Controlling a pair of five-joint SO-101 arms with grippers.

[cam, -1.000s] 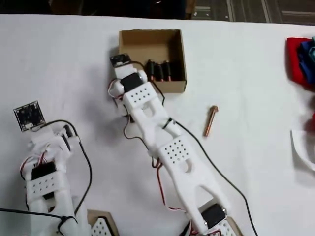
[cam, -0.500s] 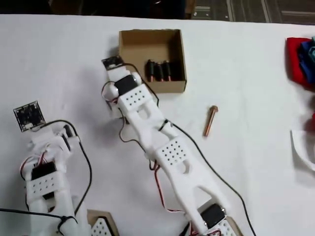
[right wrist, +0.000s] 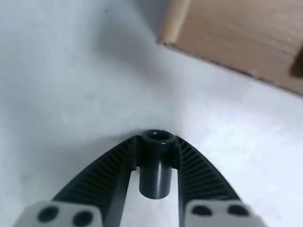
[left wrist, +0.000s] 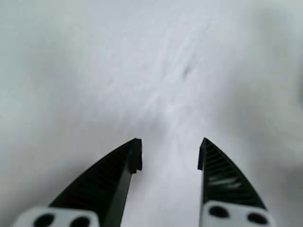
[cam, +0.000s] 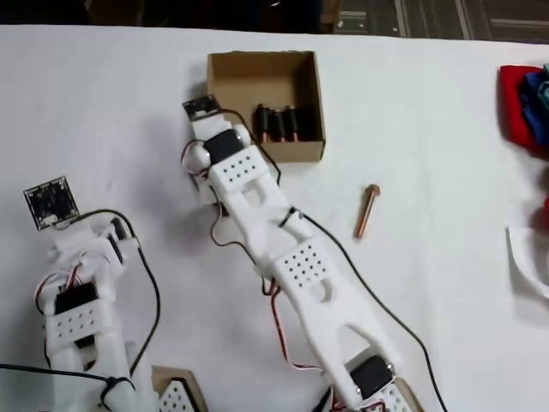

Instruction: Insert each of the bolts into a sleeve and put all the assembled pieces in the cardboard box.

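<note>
Fingers (right wrist: 113, 175) of the right gripper (right wrist: 156, 151) are pressed onto a black sleeve (right wrist: 155, 182), just beside the cardboard box (cam: 257, 77) near the table's (cam: 429, 103) far edge. Three joined pieces (cam: 279, 123) are kept inside the box. One bolt (cam: 367, 210) is seen near the table's middle. The left gripper (left wrist: 169, 153) is held open and empty by the near left corner.

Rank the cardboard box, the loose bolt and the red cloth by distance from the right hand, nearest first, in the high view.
1. cardboard box: just beside the right hand, at the box's left front corner.
2. bolt: on the table, right of the box.
3. red cloth: at the table's right edge.
</note>
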